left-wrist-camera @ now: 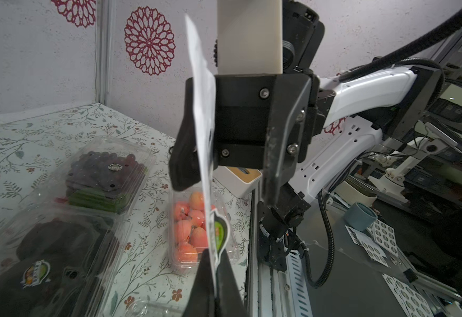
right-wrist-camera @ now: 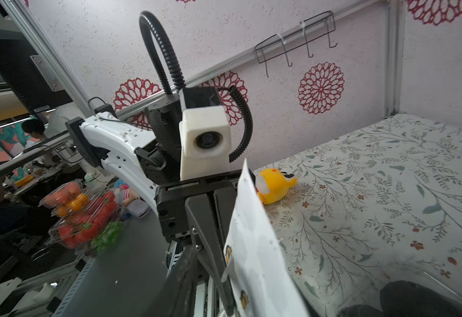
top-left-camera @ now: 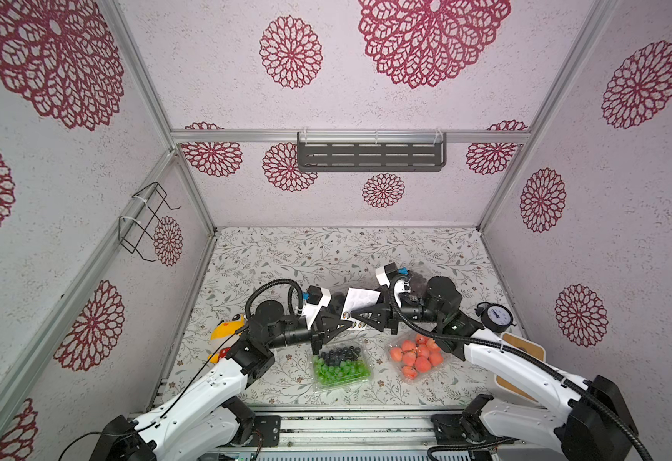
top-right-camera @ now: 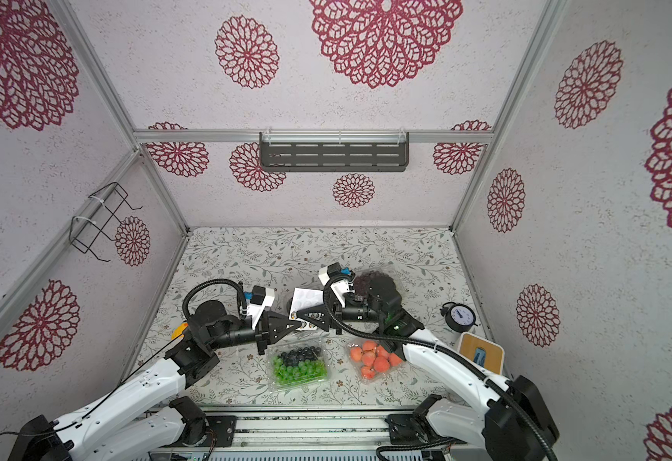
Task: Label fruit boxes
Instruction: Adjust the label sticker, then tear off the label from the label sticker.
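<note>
My left gripper (top-left-camera: pixel 348 325) (left-wrist-camera: pixel 214 263) is shut on the lower edge of a white sticker sheet (top-left-camera: pixel 360 299) (left-wrist-camera: pixel 202 109) and holds it upright above the table. A green sticker (left-wrist-camera: pixel 220 233) curls off the sheet by the fingertips. My right gripper (top-left-camera: pixel 357 315) (left-wrist-camera: pixel 225 184) faces it, open, one finger on each side of the sheet. Of the fruit boxes, the green-and-blue one (top-left-camera: pixel 340 365) and the orange-red one (top-left-camera: pixel 416 357) lie near the front. The dark purple one (left-wrist-camera: pixel 106 175) and the black one (left-wrist-camera: pixel 59 255) each carry a label.
A yellow plush toy (top-left-camera: pixel 226 329) lies at the left by my left arm. A round dial gauge (top-left-camera: pixel 494 315) and a white-and-wood box (top-left-camera: pixel 522 359) stand at the right edge. A dark shelf (top-left-camera: pixel 370 153) and a wire rack (top-left-camera: pixel 146 219) hang on the walls.
</note>
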Controlling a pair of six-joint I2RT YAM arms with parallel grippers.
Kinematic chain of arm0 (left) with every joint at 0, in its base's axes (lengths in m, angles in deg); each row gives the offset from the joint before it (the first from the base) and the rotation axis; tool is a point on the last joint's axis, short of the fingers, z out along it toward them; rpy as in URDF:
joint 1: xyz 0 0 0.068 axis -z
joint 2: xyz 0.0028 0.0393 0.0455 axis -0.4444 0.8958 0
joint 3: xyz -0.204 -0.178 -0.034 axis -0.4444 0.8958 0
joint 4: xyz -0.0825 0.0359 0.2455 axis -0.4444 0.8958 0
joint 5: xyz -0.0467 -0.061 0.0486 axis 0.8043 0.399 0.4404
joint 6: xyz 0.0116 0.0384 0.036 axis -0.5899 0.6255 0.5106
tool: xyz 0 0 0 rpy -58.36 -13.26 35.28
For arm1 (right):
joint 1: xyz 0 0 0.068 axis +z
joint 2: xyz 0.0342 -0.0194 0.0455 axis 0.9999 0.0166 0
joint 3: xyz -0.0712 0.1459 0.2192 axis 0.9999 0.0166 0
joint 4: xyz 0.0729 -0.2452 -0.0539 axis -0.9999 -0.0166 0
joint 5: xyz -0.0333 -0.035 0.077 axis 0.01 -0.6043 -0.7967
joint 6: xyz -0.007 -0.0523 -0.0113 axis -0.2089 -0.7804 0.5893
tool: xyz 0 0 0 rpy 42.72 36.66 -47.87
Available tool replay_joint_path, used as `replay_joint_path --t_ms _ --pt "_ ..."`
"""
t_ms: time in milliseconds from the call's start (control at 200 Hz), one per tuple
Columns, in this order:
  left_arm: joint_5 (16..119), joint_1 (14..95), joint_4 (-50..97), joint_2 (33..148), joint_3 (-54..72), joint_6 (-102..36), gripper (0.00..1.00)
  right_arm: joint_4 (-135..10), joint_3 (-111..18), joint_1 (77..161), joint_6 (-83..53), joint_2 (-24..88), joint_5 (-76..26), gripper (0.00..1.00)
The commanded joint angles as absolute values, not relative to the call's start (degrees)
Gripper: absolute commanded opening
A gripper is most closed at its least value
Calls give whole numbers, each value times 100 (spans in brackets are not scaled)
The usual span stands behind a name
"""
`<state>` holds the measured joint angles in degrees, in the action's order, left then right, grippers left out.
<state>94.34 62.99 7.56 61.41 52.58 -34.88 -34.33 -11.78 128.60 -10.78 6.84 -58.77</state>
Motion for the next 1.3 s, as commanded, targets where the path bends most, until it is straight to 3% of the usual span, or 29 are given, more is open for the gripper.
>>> replay_joint_path --t_ms 0,75,170,500,1296 --pt "8866 6339 1014 5942 5160 -3300 0 -3895 -1081 12842 -1133 -46 -4287 45" --pt "8631 6339 1064 5873 5206 -3304 0 -4272 -949 12876 -967 -478 -3377 48" --pt "8308 6339 1152 5854 5214 -3306 0 -4314 -782 12991 -788 -814 -3221 50" --pt "8268 6339 1159 5910 5253 -3265 0 -4547 -1617 13917 -1041 386 -3495 40" --pt "8469 6344 1176 5829 5302 -3299 0 -4237 -1851 13950 -1030 1025 -3490 23"
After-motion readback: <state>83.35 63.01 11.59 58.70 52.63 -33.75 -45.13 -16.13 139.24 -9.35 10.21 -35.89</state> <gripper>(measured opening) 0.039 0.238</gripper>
